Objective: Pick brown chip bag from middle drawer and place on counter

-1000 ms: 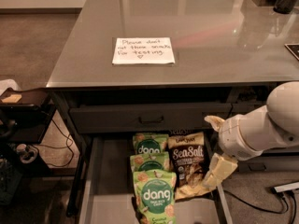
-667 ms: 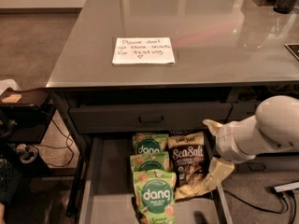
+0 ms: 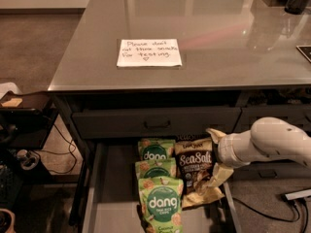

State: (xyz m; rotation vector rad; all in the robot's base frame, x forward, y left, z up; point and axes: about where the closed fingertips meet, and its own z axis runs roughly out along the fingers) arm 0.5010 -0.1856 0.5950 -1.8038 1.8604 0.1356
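Showing the brown chip bag (image 3: 194, 165) flat on the right of the middle drawer (image 3: 114, 198), long axis running far to near, top band farthest, just beside green dang bags (image 3: 158, 198) on its left. Straddling its right edge with the gripper (image 3: 217, 154), fingers spread wide, below the counter (image 3: 218, 57).
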